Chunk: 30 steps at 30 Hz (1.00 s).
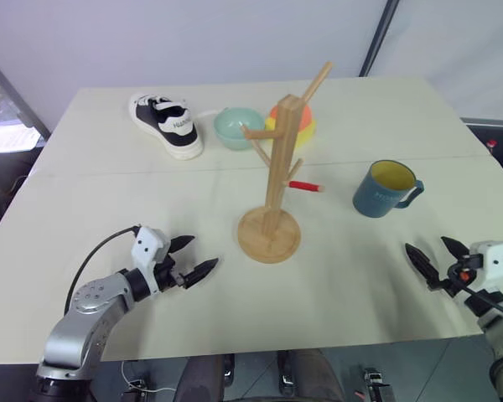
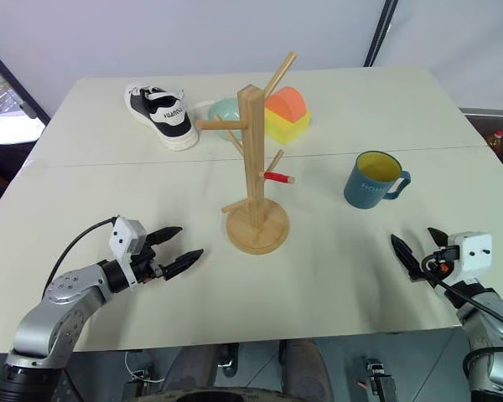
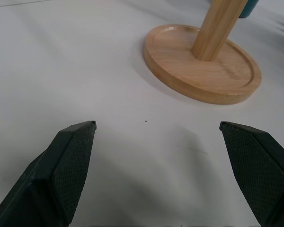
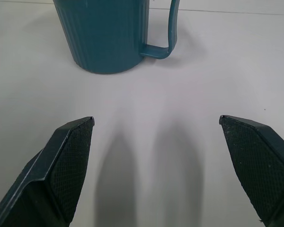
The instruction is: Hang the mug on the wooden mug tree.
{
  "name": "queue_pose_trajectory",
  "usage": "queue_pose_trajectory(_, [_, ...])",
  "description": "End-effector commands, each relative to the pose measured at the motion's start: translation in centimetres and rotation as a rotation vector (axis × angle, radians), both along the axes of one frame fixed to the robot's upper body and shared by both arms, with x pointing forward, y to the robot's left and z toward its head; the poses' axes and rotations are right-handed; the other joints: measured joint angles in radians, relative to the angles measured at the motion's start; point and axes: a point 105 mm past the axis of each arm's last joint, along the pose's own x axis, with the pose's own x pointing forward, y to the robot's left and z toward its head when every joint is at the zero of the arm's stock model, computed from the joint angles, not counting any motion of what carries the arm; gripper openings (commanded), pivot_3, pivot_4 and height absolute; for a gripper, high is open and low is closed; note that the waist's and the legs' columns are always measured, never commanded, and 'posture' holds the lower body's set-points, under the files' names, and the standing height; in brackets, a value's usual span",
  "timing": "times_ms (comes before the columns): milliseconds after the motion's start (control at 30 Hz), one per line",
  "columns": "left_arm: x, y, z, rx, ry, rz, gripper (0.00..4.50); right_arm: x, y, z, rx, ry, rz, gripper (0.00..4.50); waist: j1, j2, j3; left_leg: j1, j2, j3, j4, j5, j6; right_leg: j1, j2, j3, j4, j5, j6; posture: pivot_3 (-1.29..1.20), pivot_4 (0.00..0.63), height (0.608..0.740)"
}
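Observation:
The dark teal mug point(image 1: 384, 190) with a yellow inside stands upright on the table at the right, its handle point(image 1: 413, 195) turned to the right. The wooden mug tree point(image 1: 278, 166) rises from a round base point(image 1: 270, 234) at the table's middle, with one red-tipped peg point(image 1: 307, 186). My right gripper point(image 1: 438, 255) is open and empty near the front right edge, pointing at the mug point(image 4: 106, 33) from a short way off. My left gripper point(image 1: 194, 258) is open and empty at the front left, aimed at the tree's base point(image 3: 203, 64).
At the back of the table lie a black-and-white shoe point(image 1: 168, 124), a pale mint-green bowl point(image 1: 235, 127) and an orange-and-yellow block point(image 1: 300, 126) behind the tree. The table's front edge point(image 1: 277, 350) runs just this side of both grippers.

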Motion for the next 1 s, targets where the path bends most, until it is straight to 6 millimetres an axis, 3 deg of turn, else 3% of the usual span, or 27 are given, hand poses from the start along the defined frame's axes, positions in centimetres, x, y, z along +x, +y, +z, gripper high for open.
queue_pose_trajectory(33, [-0.1, 0.0, 1.3, 0.004, -0.05, -0.007, 4.5, 0.3, 0.1, 0.7, -0.023, -0.026, 0.01, 4.4, 0.0, 0.0, 0.0, 0.0, 0.0, 0.0, 0.0, 0.0, 0.0, 0.0, 0.0, 0.0, 0.0, 0.0, 0.0, 0.0, 0.15, 0.74])
queue_pose_trajectory(167, [-0.6, -0.9, 1.6, -0.009, -0.044, -0.062, 4.5, 1.0, 0.3, 0.7, -0.03, -0.035, -0.002, 4.4, 0.0, 0.0, 0.0, 0.0, 0.0, 0.0, 0.0, 0.0, 0.0, 0.0, 0.0, 0.0, 0.0, 0.0, 0.0, 0.0, 0.15, 0.74])
queue_pose_trajectory(333, [-3.0, -4.4, 3.2, -0.066, -0.059, -0.281, 4.5, 1.6, 0.2, 0.8, -0.038, -0.049, -0.015, 4.4, 0.001, 0.0, 0.0, 0.0, 0.0, 0.001, 0.001, 0.0, 0.0, 0.0, 0.0, 0.0, 0.001, 0.0, 0.0, 0.0, 0.15, 0.74])
queue_pose_trajectory(400, [-3.3, -4.9, 3.5, -0.08, -0.054, -0.313, 4.5, 1.7, 0.3, 0.9, -0.043, -0.054, -0.008, 4.4, 0.002, 0.0, 0.0, 0.0, 0.0, 0.002, 0.001, 0.0, 0.0, 0.0, 0.0, 0.0, 0.001, 0.0, 0.0, 0.0, 0.15, 0.74])
queue_pose_trajectory(567, [-4.2, -8.6, 4.8, -0.056, -0.126, -0.515, 4.5, 3.2, 0.4, 1.9, -0.073, -0.105, -0.041, 4.4, 0.001, 0.0, 0.0, 0.0, 0.0, 0.002, 0.002, 0.001, 0.002, 0.0, 0.0, 0.0, 0.002, 0.0, 0.0, 0.0, 0.15, 0.74])
queue_pose_trajectory(733, [-4.2, -9.3, 5.0, -0.041, -0.13, -0.582, 4.5, 4.2, 0.8, 2.2, -0.07, -0.123, -0.036, 4.4, -0.001, 0.0, 0.0, 0.002, 0.0, 0.004, 0.003, 0.002, 0.003, 0.002, 0.0, 0.0, 0.003, 0.001, -0.001, 0.0, 0.15, 0.74])
queue_pose_trajectory(1000, [-4.4, -9.6, 5.2, -0.017, -0.154, -0.608, 4.5, 5.9, -0.3, 3.1, -0.071, -0.149, -0.06, 4.4, 0.001, 0.0, 0.0, 0.002, 0.0, 0.004, 0.004, 0.002, 0.004, 0.002, 0.001, 0.0, 0.003, 0.001, 0.0, 0.0, 0.15, 0.74])
